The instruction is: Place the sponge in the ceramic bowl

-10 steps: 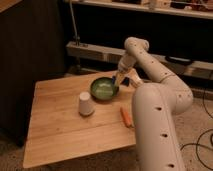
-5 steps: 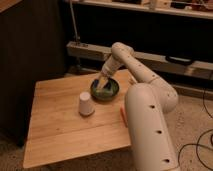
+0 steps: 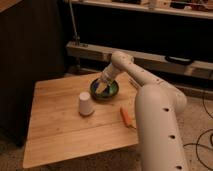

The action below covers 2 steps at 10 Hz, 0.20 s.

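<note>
The green ceramic bowl (image 3: 114, 92) sits near the back middle of the wooden table (image 3: 60, 130). My arm reaches in from the right and bends down over it. The gripper (image 3: 102, 86) hangs just above the bowl's left half. A pale patch shows at the gripper's tip, and I cannot tell what it is. The sponge is hidden; I cannot make it out at the gripper or in the bowl.
A white upturned cup (image 3: 86, 104) stands left and in front of the bowl. An orange carrot-shaped thing (image 3: 125, 115) lies near the table's right edge beside my arm's white body (image 3: 157, 125). Dark shelving (image 3: 150, 55) runs behind the table.
The gripper has swung left from the bowl's right rim to over its inside, and it now sits lower above the bowl's left half.
</note>
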Available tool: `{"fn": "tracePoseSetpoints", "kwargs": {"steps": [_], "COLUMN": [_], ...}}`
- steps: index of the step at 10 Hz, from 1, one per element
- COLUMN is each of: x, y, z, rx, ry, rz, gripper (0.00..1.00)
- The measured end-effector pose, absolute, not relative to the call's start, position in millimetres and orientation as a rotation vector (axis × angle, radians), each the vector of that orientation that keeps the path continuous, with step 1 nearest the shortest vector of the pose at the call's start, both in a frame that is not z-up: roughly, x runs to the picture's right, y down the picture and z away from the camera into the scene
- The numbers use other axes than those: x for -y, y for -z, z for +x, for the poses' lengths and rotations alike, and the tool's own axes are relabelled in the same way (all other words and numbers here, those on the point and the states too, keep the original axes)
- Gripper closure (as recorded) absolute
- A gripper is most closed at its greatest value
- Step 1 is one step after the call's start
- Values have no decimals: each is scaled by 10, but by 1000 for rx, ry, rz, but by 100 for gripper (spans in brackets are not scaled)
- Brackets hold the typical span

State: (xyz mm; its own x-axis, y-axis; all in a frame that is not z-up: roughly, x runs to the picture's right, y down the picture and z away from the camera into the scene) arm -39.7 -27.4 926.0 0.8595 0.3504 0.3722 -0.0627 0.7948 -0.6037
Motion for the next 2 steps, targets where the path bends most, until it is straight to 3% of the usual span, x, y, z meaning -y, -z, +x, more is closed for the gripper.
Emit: {"fn": "tracePoseSetpoints", "kwargs": {"steps": [2], "x": [286], "y": [-9247], "z": [-361], "rx": [482], "ry": [-235], "rz": [-613], "gripper": [20]}}
